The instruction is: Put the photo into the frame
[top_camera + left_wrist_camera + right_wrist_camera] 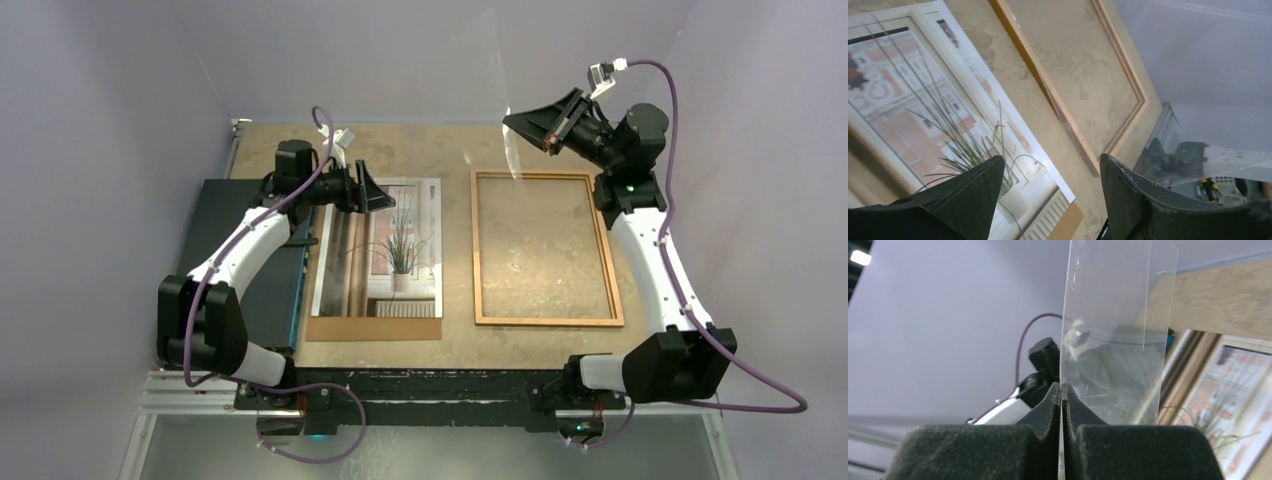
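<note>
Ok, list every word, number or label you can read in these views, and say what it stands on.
None can be read.
The photo shows a plant and a patterned building front, with no lettering.
The frame and the clear sheet are blank.
Any marking on the arms is too small to read.

Strip between photo and frame: bare table [457,250] runs near to far between the photo [385,245] and the frame [475,250]; open.
Inside frame: bare table, near half uncovered.
Frame, far-left corner: right gripper [518,125] raised above it, pinching a clear sheet [1113,330] upright; blocked.
Photo, far-left corner: left gripper [378,192] over it, jaws apart.
Left of photo: dark box [225,205] under the left arm; crowded.
</note>
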Robot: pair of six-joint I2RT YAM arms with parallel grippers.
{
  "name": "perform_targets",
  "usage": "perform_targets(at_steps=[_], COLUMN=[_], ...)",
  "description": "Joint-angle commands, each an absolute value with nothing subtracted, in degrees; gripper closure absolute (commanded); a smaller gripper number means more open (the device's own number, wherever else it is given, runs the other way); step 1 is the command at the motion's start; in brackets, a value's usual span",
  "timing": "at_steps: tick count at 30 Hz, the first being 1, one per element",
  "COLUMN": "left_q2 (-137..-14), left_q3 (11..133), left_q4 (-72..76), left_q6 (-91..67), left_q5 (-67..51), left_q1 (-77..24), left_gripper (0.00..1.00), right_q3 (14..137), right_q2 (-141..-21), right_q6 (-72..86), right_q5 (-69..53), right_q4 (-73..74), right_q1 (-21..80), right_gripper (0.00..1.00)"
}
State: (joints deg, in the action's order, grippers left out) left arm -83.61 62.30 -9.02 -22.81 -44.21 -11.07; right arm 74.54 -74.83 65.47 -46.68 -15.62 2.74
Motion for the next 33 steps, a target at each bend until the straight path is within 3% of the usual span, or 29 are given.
perform_targets(at_steps=[1, 20, 29, 33], left_q2=[-83.8, -80.2, -77.9, -77.6], left_q3=[60.2, 56.1, 56.2, 56.4], left_q4=[1.5, 20.3, 21.7, 22.0], left_q6=[-31.9, -50.4, -51.1, -51.0], left_q5=[-53.6, -65.3, -69.1, -70.9], left_q1=[-10.0, -7.0, -2.5, -1.4], left_gripper=[0.32, 0.38, 0.64, 0.83], right_q3=[74.7, 69.8, 65.5, 63.8], right_q2=[-74.3, -76.5, -75.1, -74.7], right_q6=[74.7, 82.5, 75.9, 74.9], right_q5=[-48.8, -43.6, -44.5, -45.4], right_q4=[-28.1, -39.4, -33.6, -33.6], right_q1=[4.7, 9.3, 8.8, 8.7], right_gripper=[1.0, 1.0, 1.0, 1.0])
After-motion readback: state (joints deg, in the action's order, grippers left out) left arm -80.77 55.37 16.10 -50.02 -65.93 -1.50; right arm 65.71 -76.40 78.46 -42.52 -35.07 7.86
